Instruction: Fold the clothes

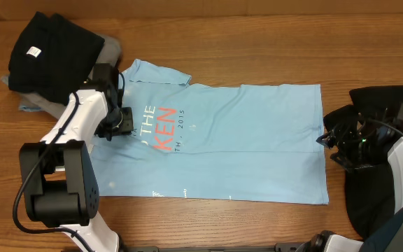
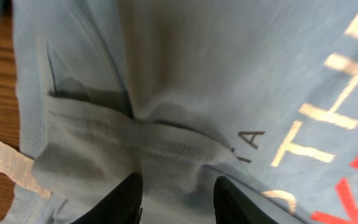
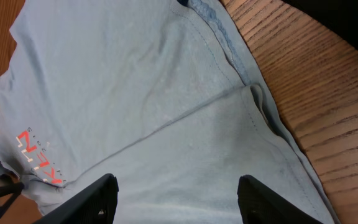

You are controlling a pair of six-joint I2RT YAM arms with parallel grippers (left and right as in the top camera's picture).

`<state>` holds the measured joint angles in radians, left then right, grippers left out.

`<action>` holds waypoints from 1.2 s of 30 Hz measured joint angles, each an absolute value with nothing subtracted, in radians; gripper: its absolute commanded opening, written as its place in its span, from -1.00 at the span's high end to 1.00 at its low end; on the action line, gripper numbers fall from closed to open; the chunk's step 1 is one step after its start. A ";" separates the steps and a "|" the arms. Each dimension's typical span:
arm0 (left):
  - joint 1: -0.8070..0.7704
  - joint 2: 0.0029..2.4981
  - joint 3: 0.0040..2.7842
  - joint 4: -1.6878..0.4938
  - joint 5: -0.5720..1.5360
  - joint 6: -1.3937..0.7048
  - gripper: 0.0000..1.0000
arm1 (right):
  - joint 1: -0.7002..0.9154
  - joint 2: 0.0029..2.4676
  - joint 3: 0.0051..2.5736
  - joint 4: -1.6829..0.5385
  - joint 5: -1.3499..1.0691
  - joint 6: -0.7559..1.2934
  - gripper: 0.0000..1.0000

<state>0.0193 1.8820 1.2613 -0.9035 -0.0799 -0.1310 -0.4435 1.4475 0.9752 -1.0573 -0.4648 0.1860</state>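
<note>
One light blue T-shirt, two black garments and one grey one were in view, with two grippers over them. The T-shirt lay flat on the wooden table, spread beneath both hands and reaching from one to the other. Its long axis ran straight from the left gripper to the right gripper. The red and white lettering sat at the left gripper's end, and its lines ran across that same axis. The plain end with the stitched edge lay under the right gripper.

The left gripper pressed down on the shirt just beside the lettering. A puckered ridge of blue cloth filled the gap between its fingers, but whether they pinched it could not be told. The right gripper hung over the shirt's far edge with its fingers wide apart, and the cloth lay smooth below them.

Beyond the left gripper, off the shirt's corner, sat a black pile with the grey garment showing beneath it. The other black garment lay behind the right gripper, under that arm.
</note>
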 measured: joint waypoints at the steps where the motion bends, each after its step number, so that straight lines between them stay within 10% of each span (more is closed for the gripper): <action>1: 0.019 1.882 1.248 -0.893 -0.083 -0.130 0.10 | -0.443 1.448 0.975 -1.057 -0.464 0.186 -0.30; 9: 0.019 1.883 1.192 -0.867 -0.086 -0.121 0.91 | -0.443 1.448 0.975 -1.057 -0.465 0.186 -0.29; 19: 0.019 1.883 1.264 -0.928 -0.068 -0.120 0.92 | -0.443 1.448 0.975 -1.056 -0.465 0.186 -0.30; 29: 0.019 1.883 1.321 -0.893 0.000 -0.121 0.66 | -0.443 1.448 0.975 -1.048 -0.465 0.186 -0.29; 32: 0.019 1.883 1.321 -0.889 0.010 -0.118 0.03 | -0.443 1.448 0.975 -1.047 -0.465 0.186 -0.29; 36: 0.019 1.883 1.321 -0.889 0.031 -0.123 -0.04 | -0.443 1.448 0.975 -1.045 -0.465 0.186 -0.29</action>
